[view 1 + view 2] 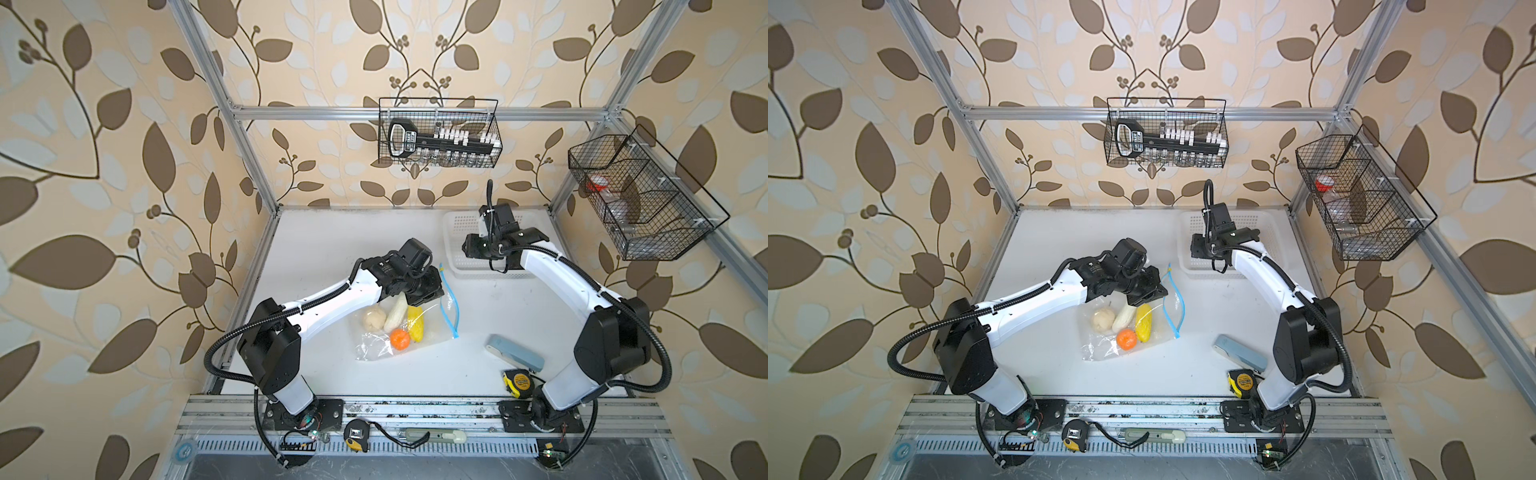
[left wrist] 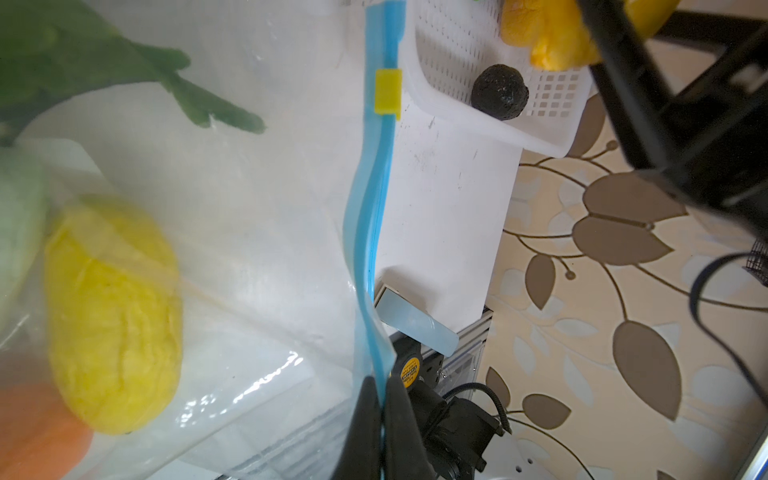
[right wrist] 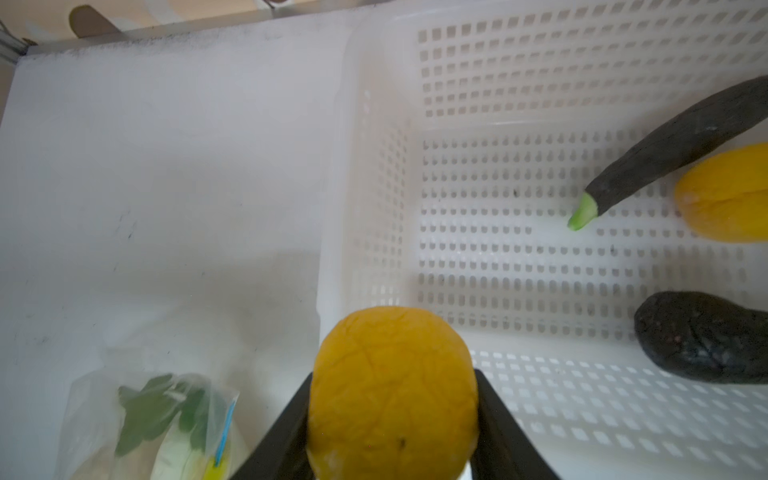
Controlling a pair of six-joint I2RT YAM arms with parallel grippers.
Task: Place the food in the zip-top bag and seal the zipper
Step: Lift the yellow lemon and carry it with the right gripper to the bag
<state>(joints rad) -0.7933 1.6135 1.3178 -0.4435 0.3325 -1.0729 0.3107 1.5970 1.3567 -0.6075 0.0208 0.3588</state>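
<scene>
In both top views the right arm (image 1: 552,270) hides the white basket's (image 1: 457,222) (image 1: 1268,226) contents; the right wrist view's edge crops the dark cucumber (image 3: 681,145) and dark lumpy piece (image 3: 706,336); the left wrist view blurs the orange fruit (image 2: 33,432).

White arms (image 1: 332,297), black joints (image 1: 270,340), ribbed cables (image 1: 207,358)

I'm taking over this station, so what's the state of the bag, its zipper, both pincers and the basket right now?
zip-top bag: partly filled, mouth edge gripped.
zipper: looks unsealed, yellow slider near one end.
left pincer: shut on the zipper.
right pincer: shut on an orange fruit.
white basket: holds a dark cucumber, an orange piece and a dark lump.
</scene>
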